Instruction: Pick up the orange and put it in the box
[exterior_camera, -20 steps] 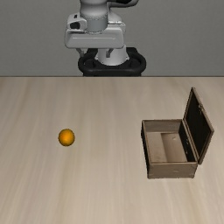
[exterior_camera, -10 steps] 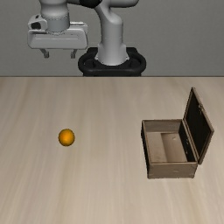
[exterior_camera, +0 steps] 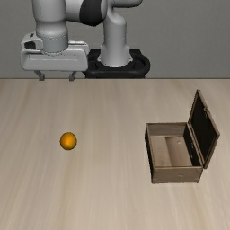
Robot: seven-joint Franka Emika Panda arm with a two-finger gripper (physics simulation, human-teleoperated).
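**Clerk:** Item one, gripper (exterior_camera: 56, 78); condition?

**Keeper:** Raised above the far part of the table (exterior_camera: 108, 193), toward the exterior view's left; fingers (exterior_camera: 41, 77) spread wide; nothing between them, nothing carried.

**Clerk:** Item two, orange (exterior_camera: 68, 141)?

**Keeper:** Resting on the bare table at the exterior view's left; lower in that view than the gripper and a little to its right; well apart from the box; untouched.

**Clerk:** Item three, box (exterior_camera: 176, 173)?

**Keeper:** Exterior view's right; lid (exterior_camera: 206, 128) standing up along its right side; interior exposed, nothing seen inside.

**Clerk:** Hazards, listed?

**Keeper:**
- First, a round fruit; if one finger touches before the other on the descent, it likely rolls away across the table; cause, poor centring.
- Second, closing too high on the curve; the orange may squeeze out downward; cause, a descent stopped short.
- Third, descending too far; fingertips could strike the tabletop.
- Fourth, the carry; a long traverse to the box, and a weak hold might let the orange slip midway.
- Fifth, the raised lid; an approach from that side, or too low, may knock it or the near wall; cause, insufficient lift.
- Sixth, release from too high; the orange could bounce out over the rim.

**Clerk:** Stage of work?

**Keeper:** Judged as approach only; grasp not yet begun.
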